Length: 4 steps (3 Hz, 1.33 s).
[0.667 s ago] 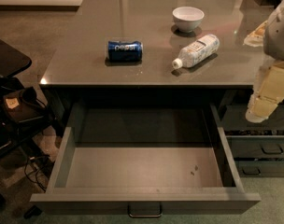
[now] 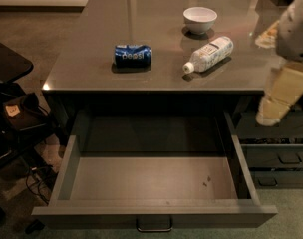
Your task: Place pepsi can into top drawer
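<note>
Gripper (image 2: 277, 101) hangs at right counter edge; open. Pepsi can (image 2: 133, 55) lies on its side on grey countertop (image 2: 141, 14), well left of gripper. Plastic bottle (image 2: 209, 54) lies between them, white bowl (image 2: 200, 19) behind. Top drawer (image 2: 156, 209) is pulled open, lower left of gripper. Dark drawers (image 2: 286, 158) sit to the right of it.

Can (image 2: 133, 55): blue, white lettering. Drawer (image 2: 150, 179): flat grey, dark handle. Table (image 2: 141, 14): glossy grey. Bowl (image 2: 200, 19): white. Bottle (image 2: 210, 54): clear, white label. Gripper (image 2: 271, 112): cream, at right edge, beside table front.
</note>
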### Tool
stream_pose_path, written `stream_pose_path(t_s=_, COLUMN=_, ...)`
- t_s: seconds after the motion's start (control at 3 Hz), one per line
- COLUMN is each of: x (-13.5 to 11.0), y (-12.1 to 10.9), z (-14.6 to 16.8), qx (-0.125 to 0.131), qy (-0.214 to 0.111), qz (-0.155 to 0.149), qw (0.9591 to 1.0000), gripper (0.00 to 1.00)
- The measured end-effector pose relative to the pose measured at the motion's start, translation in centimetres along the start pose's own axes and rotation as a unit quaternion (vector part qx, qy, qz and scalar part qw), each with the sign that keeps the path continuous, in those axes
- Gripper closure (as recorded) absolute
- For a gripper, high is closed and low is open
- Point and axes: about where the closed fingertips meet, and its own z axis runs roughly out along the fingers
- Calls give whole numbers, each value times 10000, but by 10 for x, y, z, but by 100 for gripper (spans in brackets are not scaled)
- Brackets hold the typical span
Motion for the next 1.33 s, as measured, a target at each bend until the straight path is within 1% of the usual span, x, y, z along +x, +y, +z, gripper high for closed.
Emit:
stream_pose_path(t_s=0.33, x=-17, y=-29, z=20, qx=-100, qy=-282, qz=-76, qw=9995, gripper=0)
stream_pose_path(t_s=0.67, x=-37, y=-63, z=42, qx=-266, qy=-561, qz=-189, qw=9979, gripper=0)
stream_pose_path(t_s=1.0, x=-77, y=-102, z=60, qx=-392, qy=-691, qz=-433, qw=9959, gripper=0)
stream_pose_path(t_s=1.33, x=-124, y=-135, z=68, qx=-379, qy=-726, qz=-714, qw=9941, gripper=0)
